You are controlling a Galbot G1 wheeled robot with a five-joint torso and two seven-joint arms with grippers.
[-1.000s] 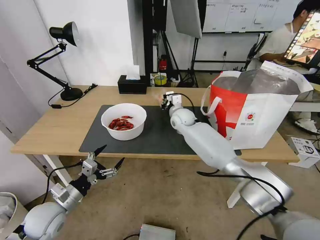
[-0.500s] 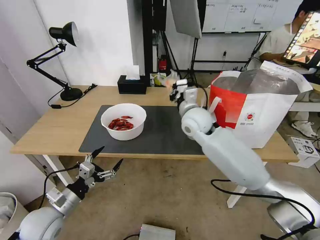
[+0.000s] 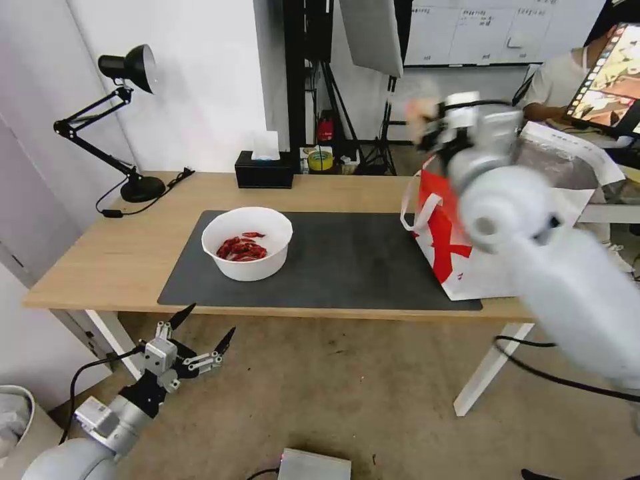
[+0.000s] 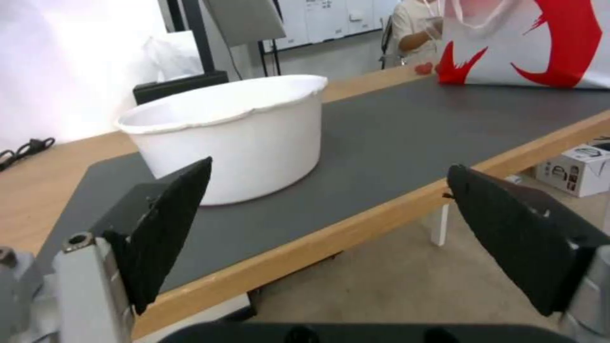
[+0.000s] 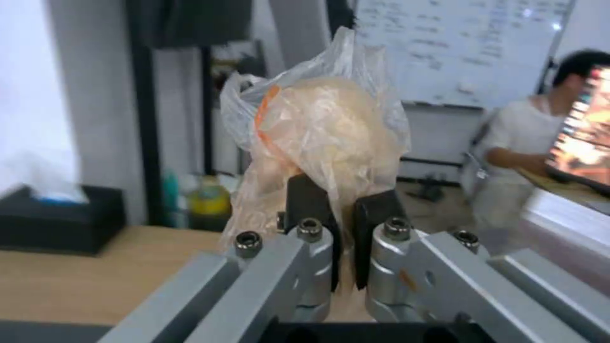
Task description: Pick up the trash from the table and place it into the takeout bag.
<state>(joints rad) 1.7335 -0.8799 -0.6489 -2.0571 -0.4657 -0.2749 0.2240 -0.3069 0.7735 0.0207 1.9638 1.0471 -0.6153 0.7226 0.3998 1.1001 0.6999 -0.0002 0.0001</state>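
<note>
**One small bag held high by the tote's rim**

One small clear plastic bag with a beige lump inside (image 5: pixel 324 128) is pinched between the two black fingers (image 5: pixel 310 202) of the right gripper (image 5: pixel 337 214), which are clamped tight on its crumpled lower end. From where the head camera looks, that right gripper (image 3: pixel 433 127) is raised up at about one o'clock, above the near-left top edge of the large red-and-white takeout bag with silver foil lining (image 3: pixel 460 233). The arm is blurred, so I cannot tell whether the small bag is over the opening or just beside it.

The takeout bag stands upright on the right end of the long light-wood table (image 3: pixel 120 247), its base on the right edge of the dark grey rectangular mat (image 3: pixel 347 267). On the mat's left part, at roughly nine o'clock, sits the white round bowl (image 3: pixel 247 242) with red shells in it, well apart from the tote.

Down at seven o'clock, below the table's front edge, the left gripper (image 3: pixel 193 333) hangs with its black fingers spread wide and nothing between them; its wrist camera faces the bowl (image 4: pixel 235 133) across the mat.

At twelve o'clock, by the far edge, rests a black tissue box (image 3: pixel 265 168), and a black desk lamp (image 3: pixel 127 120) stands at ten.
</note>
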